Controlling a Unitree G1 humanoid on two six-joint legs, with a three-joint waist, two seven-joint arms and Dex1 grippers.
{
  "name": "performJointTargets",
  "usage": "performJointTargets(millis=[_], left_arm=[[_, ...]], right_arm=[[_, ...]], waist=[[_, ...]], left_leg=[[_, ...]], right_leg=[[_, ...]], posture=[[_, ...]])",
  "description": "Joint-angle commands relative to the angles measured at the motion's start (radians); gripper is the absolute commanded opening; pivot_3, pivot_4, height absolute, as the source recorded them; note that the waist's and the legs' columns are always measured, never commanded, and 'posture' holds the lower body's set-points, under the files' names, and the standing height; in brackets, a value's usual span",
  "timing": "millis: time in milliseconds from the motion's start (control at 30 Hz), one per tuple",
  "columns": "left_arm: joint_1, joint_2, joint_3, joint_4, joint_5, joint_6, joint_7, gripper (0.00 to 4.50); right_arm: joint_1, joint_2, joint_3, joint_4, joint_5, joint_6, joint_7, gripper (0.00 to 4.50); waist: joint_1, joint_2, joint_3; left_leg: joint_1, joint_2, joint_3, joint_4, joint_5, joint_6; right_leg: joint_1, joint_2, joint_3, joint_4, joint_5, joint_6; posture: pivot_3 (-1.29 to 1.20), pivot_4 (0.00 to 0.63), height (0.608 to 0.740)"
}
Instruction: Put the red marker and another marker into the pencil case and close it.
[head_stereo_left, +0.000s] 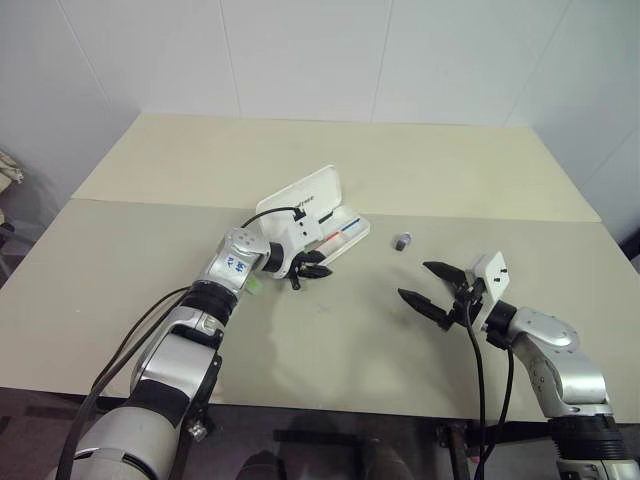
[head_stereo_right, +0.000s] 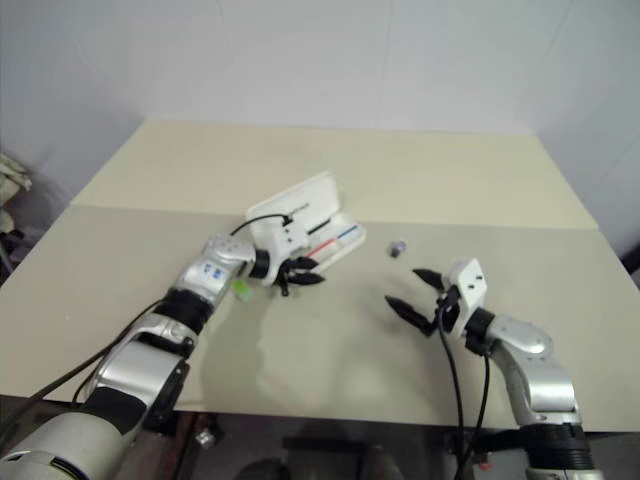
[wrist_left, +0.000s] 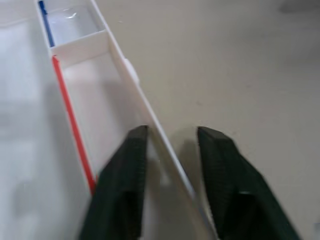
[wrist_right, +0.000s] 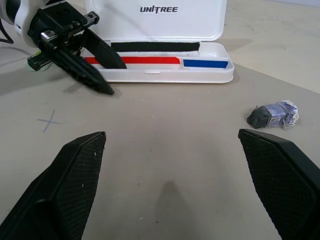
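The white pencil case (head_stereo_left: 315, 200) lies open on the table with its lid tilted back; red and blue stripes show inside. My left gripper (head_stereo_left: 310, 272) is at the case's near left end. It straddles the tray's front wall (wrist_left: 125, 70), one finger inside and one outside, still partly open. A light-green marker (head_stereo_left: 255, 285) lies on the table, half hidden under my left wrist. A black strip (wrist_right: 155, 47) runs along the back of the tray; I cannot tell whether it is the red marker. My right gripper (head_stereo_left: 415, 280) hovers open and empty to the case's right.
A small grey crumpled cylinder (head_stereo_left: 402, 241) lies on the table between the case and my right gripper. A faint pencilled cross (wrist_right: 48, 121) marks the tabletop in front of the case. A seam crosses the table behind the case.
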Motion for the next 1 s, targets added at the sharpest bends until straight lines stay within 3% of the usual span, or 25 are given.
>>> performJointTargets(millis=[33,100,533,767,1000], left_arm=[[-0.005,0.006,-0.007,0.002,0.013,0.000,-0.012,0.31],[0.001,0.017,-0.002,-0.010,0.012,-0.002,-0.017,0.01],[0.094,0.136,0.050,-0.213,-0.033,-0.094,-0.042,0.01],[0.236,0.239,0.155,-0.478,-0.168,-0.178,-0.134,0.01],[0.398,0.326,0.227,-0.781,-0.326,-0.076,-0.212,0.01]], right_arm=[[-0.013,-0.001,-0.021,-0.017,0.011,-0.022,-0.002,4.50],[-0.016,0.000,-0.020,-0.015,0.011,-0.022,-0.002,4.50],[-0.027,0.002,-0.015,-0.012,0.010,-0.018,-0.002,4.50],[-0.020,-0.017,-0.024,-0.023,0.023,-0.012,0.023,4.50],[-0.029,-0.089,-0.043,-0.024,0.060,0.009,0.114,4.50]], waist=[[0.002,0.000,0.000],[0.002,0.000,0.000],[-0.008,0.000,0.000],[-0.004,0.000,0.000],[-0.005,0.000,0.000]], left_leg=[[0.000,0.000,0.000,0.000,0.000,0.000],[0.000,0.000,0.000,0.000,0.000,0.000],[0.000,0.001,0.001,-0.004,0.000,0.000],[-0.002,0.001,0.002,-0.007,0.000,0.000],[-0.003,0.001,0.002,-0.007,-0.001,0.001]], right_leg=[[0.000,0.000,0.000,0.000,0.000,0.000],[0.000,0.000,0.000,0.000,0.000,0.000],[-0.003,0.000,0.001,0.000,0.000,0.000],[-0.004,-0.001,0.000,-0.001,0.000,0.000],[-0.004,-0.002,0.000,-0.002,0.000,0.000]], posture=[[0.00,0.150,0.740],[0.00,0.150,0.740],[0.00,0.150,0.740],[0.00,0.150,0.740],[0.00,0.150,0.740]])
